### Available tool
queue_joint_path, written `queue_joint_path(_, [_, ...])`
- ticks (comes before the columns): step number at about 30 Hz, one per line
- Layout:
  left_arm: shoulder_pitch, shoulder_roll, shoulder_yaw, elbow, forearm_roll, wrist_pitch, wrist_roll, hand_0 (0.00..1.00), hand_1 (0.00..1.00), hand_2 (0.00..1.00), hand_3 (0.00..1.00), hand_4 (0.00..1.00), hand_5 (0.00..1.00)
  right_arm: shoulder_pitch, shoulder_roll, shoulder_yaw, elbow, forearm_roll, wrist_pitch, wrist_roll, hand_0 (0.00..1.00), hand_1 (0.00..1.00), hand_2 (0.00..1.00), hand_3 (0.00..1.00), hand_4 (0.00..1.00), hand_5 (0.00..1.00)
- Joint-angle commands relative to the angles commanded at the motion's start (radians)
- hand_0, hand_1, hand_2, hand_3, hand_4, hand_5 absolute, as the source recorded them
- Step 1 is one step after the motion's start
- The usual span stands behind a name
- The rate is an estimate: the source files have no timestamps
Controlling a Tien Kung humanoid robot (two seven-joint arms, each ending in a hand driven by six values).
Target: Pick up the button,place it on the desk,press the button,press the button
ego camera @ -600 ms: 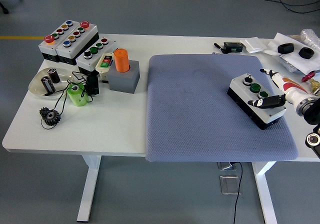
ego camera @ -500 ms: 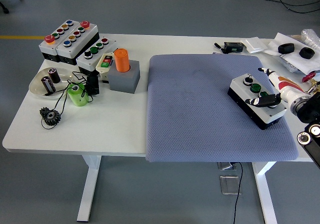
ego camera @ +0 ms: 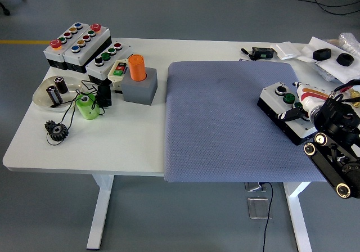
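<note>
I see the button box [ego camera: 284,112] lying on the grey mat [ego camera: 236,122] near its right edge, white top up. Far left on the table [ego camera: 140,145] sit other button boxes [ego camera: 79,45], an orange cylinder [ego camera: 136,67] and a gear [ego camera: 56,130], well clear. My right hand [ego camera: 304,108] is moving close beside the box, forearm covering its near end; I can't tell its finger spread.

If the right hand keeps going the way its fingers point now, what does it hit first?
Probably the button box itself: the right hand is moving close beside its near end, fingers pointing left and down at it. Contact can't be confirmed from this single view.
</note>
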Motion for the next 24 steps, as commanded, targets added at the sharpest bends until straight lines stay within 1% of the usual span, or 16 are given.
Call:
queue_joint_path(2, [0.000, 0.000, 0.002, 0.000, -0.003, 0.000, 0.000, 0.652, 0.710, 0.706, 0.497, 0.329, 0.998, 0.007, 0.007, 0.005, -0.020, -0.005, 0.002, 0.000, 0.950, 0.913, 0.989, 0.998, 0.944, 0.280])
queue_joint_path(3, [0.000, 0.000, 0.004, 0.000, -0.004, 0.000, -0.001, 0.653, 0.710, 0.706, 0.497, 0.329, 0.998, 0.010, 0.009, 0.007, -0.026, -0.007, 0.003, 0.000, 0.749, 0.746, 0.832, 0.998, 0.940, 0.274])
queue_joint_path(7, [-0.001, 0.001, 0.001, 0.000, 0.002, 0.001, 0.001, 0.653, 0.710, 0.706, 0.497, 0.329, 0.998, 0.015, 0.015, 0.010, -0.051, -0.016, -0.004, 0.000, 0.749, 0.746, 0.832, 0.998, 0.940, 0.274])
queue_joint_path(8, [-0.001, 0.001, 0.010, 0.000, -0.006, 0.001, 0.000, 0.653, 0.710, 0.706, 0.497, 0.329, 0.998, 0.015, 0.016, 0.009, -0.060, -0.020, -0.013, 0.000, 0.749, 0.746, 0.832, 0.998, 0.940, 0.274])
queue_joint_path(9, [0.000, 0.001, 0.016, 0.000, -0.011, 0.001, -0.001, 0.653, 0.710, 0.705, 0.495, 0.330, 0.998, 0.016, 0.017, 0.008, -0.066, -0.026, -0.019, 0.000, 0.586, 0.557, 0.600, 0.951, 0.941, 0.288])
queue_joint_path(11, [0.000, 0.001, 0.024, 0.000, -0.018, 0.001, -0.002, 0.653, 0.710, 0.705, 0.495, 0.330, 0.998, 0.016, 0.017, 0.007, -0.074, -0.035, -0.026, 0.000, 0.586, 0.557, 0.600, 0.951, 0.941, 0.288])
queue_joint_path(14, [0.001, 0.001, 0.015, 0.000, -0.006, 0.002, 0.000, 0.653, 0.710, 0.705, 0.495, 0.330, 0.998, 0.017, 0.016, 0.004, -0.090, -0.052, -0.031, 0.000, 0.586, 0.557, 0.600, 0.951, 0.941, 0.288])
queue_joint_path(15, [0.001, 0.000, 0.016, 0.000, -0.007, 0.002, 0.000, 0.654, 0.712, 0.707, 0.495, 0.331, 0.998, 0.017, 0.016, 0.003, -0.093, -0.057, -0.030, 0.000, 0.460, 0.419, 0.480, 0.801, 0.939, 0.283])
queue_joint_path(20, [0.004, 0.000, 0.006, 0.000, 0.007, 0.002, 0.004, 0.654, 0.712, 0.707, 0.495, 0.331, 0.998, 0.019, 0.012, -0.009, -0.109, -0.080, -0.017, 0.000, 0.460, 0.419, 0.480, 0.801, 0.939, 0.283])
queue_joint_path(21, [0.004, 0.000, 0.006, 0.000, 0.008, 0.002, 0.004, 0.655, 0.712, 0.707, 0.496, 0.330, 0.998, 0.020, 0.012, -0.010, -0.109, -0.080, -0.015, 0.000, 0.349, 0.291, 0.387, 0.661, 0.929, 0.268])
queue_joint_path(22, [0.005, 0.000, 0.002, 0.000, 0.013, 0.002, 0.005, 0.655, 0.712, 0.707, 0.496, 0.330, 0.998, 0.021, 0.009, -0.018, -0.111, -0.090, -0.002, 0.000, 0.349, 0.291, 0.387, 0.661, 0.929, 0.268])
queue_joint_path(24, [0.005, 0.000, 0.001, 0.000, 0.015, 0.002, 0.005, 0.655, 0.712, 0.707, 0.496, 0.330, 0.998, 0.023, 0.007, -0.026, -0.114, -0.099, 0.008, 0.000, 0.349, 0.291, 0.387, 0.661, 0.929, 0.268])
